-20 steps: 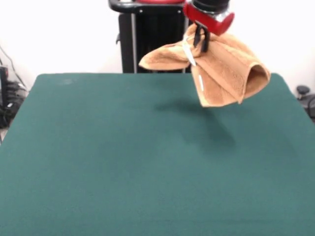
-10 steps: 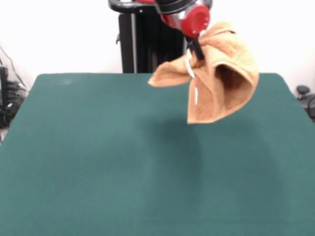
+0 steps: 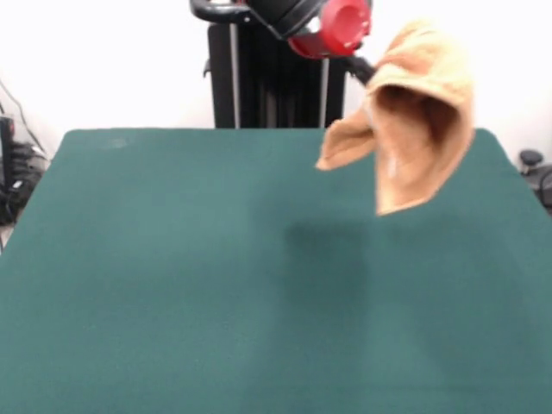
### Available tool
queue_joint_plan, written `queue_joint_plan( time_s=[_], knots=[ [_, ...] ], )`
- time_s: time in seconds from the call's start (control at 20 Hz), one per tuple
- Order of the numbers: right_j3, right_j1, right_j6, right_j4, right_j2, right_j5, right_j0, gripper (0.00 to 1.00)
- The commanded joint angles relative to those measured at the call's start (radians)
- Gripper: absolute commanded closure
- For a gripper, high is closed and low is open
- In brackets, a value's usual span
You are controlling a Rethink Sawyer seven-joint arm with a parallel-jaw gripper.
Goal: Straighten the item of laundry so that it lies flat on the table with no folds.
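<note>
The fingers (image 3: 369, 72) gripped the towel (image 3: 420, 116), which hung bunched below them above the tabletop (image 3: 172, 276), apparently mid-lift; next, lowering and spreading.

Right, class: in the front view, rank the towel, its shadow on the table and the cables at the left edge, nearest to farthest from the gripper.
1. towel: held in the gripper, hanging clear of the table.
2. shadow: on the green top, below the gripper.
3. cables: off the table, at the picture's far left.
</note>
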Motion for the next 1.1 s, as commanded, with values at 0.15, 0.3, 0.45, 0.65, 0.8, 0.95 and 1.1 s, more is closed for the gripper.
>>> queue_joint_plan(
  time_s=[0.15,0.3,0.45,0.65,0.8,0.95,1.1],
  knots=[
    [0.134,0.076,-0.615,0.151,0.230,0.186,-0.014,1.00],
    [0.103,0.152,-0.685,0.155,0.241,0.151,-0.022,1.00],
    [0.096,0.203,-0.762,0.242,0.246,0.084,0.017,1.00],
    [0.049,0.274,-0.927,0.444,0.180,-0.116,0.108,1.00],
    [-0.010,0.320,-1.027,0.660,0.061,-0.248,0.248,1.00],
    [-0.057,0.371,-1.083,0.802,-0.026,-0.242,0.350,1.00],
    [-0.105,0.417,-1.107,0.892,-0.097,-0.231,0.433,1.00]
  ],
)
